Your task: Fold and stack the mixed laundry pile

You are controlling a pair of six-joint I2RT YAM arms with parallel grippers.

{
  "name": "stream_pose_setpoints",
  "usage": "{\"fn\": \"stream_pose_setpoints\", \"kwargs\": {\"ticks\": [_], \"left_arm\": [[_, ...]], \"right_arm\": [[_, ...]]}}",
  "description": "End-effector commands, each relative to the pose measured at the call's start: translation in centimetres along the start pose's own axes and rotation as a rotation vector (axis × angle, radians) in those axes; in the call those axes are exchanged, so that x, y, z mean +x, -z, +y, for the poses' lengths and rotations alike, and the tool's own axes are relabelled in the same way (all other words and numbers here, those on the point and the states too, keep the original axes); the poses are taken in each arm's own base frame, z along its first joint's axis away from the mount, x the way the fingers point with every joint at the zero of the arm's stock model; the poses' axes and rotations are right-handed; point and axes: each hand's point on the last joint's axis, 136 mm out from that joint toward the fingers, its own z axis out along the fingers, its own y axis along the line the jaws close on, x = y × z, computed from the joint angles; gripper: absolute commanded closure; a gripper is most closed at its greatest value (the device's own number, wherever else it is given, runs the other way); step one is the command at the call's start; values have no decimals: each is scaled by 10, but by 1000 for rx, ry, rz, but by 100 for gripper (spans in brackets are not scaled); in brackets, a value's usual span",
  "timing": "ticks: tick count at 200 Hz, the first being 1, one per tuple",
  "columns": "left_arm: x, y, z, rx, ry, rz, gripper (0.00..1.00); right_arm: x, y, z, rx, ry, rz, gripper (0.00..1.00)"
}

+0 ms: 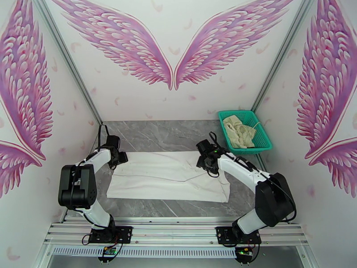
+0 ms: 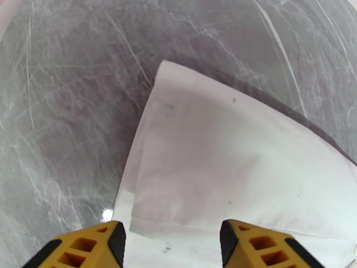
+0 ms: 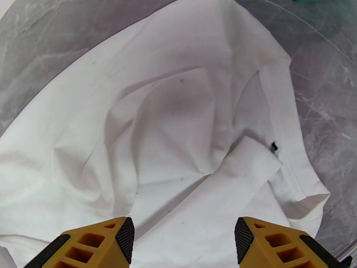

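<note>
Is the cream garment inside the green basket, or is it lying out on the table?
Inside. The cream garment lies crumpled in the green basket at the far right, apart from the white shirt.

No readable text, brand, number or sign found.
- White shirt (image 3: 178, 108): tiny dark-and-blue tag (image 3: 273, 147) at neck seam, ahead and to right of right pincer (image 3: 184, 241). Too small to read.
- Same shirt, corner ahead of left pincer (image 2: 172, 243): faint bluish speck (image 2: 170, 105) on cloth. No letters made out.
</note>
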Motion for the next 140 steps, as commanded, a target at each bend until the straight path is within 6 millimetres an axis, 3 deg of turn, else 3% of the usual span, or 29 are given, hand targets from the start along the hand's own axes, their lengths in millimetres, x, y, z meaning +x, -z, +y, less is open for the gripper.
{"fn": "stream_pose_setpoints", "kwargs": {"ticks": [1, 44, 76, 118, 140], "left_arm": [[7, -15, 4, -16, 20, 36, 46], [11, -32, 12, -16, 56, 67, 52], [8, -35, 12, 7, 77, 69, 53], [5, -34, 11, 15, 78, 70, 54], [4, -35, 11, 17, 84, 71, 54]], "right_arm": [[-6, -21, -7, -27, -45, 53, 39], [-30, -53, 0, -23, -63, 73, 41], [-32, -71, 1, 11, -26, 87, 64], [-36, -45, -5, -2, 54, 35, 96], [-39, -23, -1, -38, 134, 1, 100]]}}
